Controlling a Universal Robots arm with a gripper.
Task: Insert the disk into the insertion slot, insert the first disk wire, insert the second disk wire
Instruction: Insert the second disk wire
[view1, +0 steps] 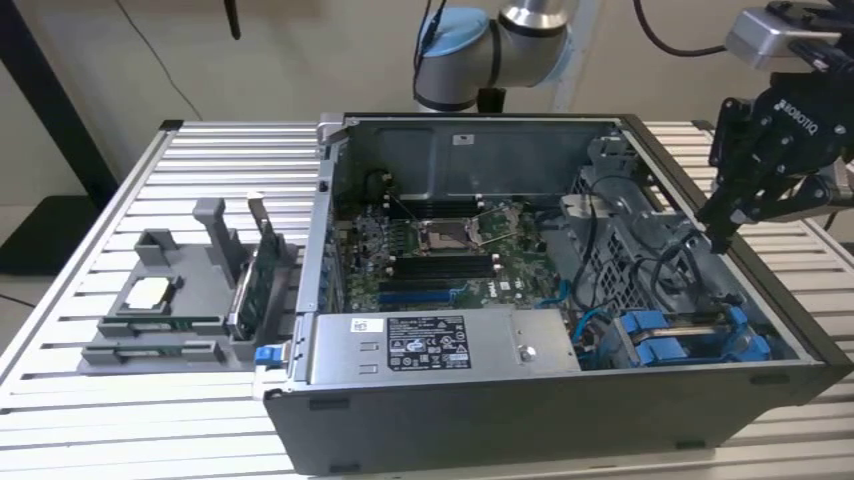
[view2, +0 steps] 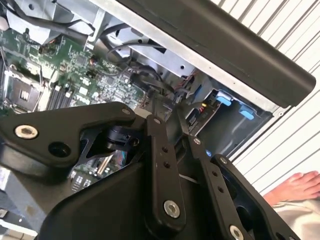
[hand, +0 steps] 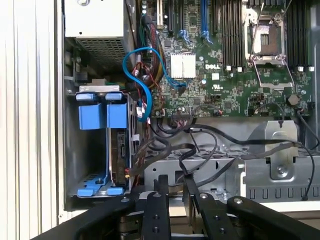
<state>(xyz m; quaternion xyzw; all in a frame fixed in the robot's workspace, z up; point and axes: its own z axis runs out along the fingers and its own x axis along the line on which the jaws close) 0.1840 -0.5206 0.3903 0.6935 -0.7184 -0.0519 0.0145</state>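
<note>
**A:** Where is the disk (view1: 678, 336)?

**B:** It is inside the computer case (view1: 507, 435), in the near corner on the exterior view's right, just beside the silver power supply (view1: 441, 342). In the first wrist view its blue carrier (hand: 102, 114) sits within the walls of the insertion slot (hand: 71, 145), with the rails running along the bay.

**A:** And the gripper (view1: 722, 238)?

**B:** It hangs over the case's long edge on the exterior view's right, with its tips at the rim and apart from the disk. In both wrist views the fingers (hand: 161, 200) are drawn close, with a narrow gap between them.

**A:** Grasping anything?

**B:** A black cable (hand: 210, 150) loops across the metal floor towards the tips. I cannot tell whether it is pinched.

**A:** Other wiring?

**B:** A blue cable (hand: 136, 75) curves from the motherboard (hand: 225, 65) down to just beside the carrier.

**A:** What else stands on the tabletop (view1: 174, 160)?

**B:** A grey holder (view1: 167, 300) sits near the edge on the exterior view's left, with a green card (view1: 248, 290) upright in it. In the second wrist view a person's hand (view2: 297, 187) lies beside the slats.
</note>
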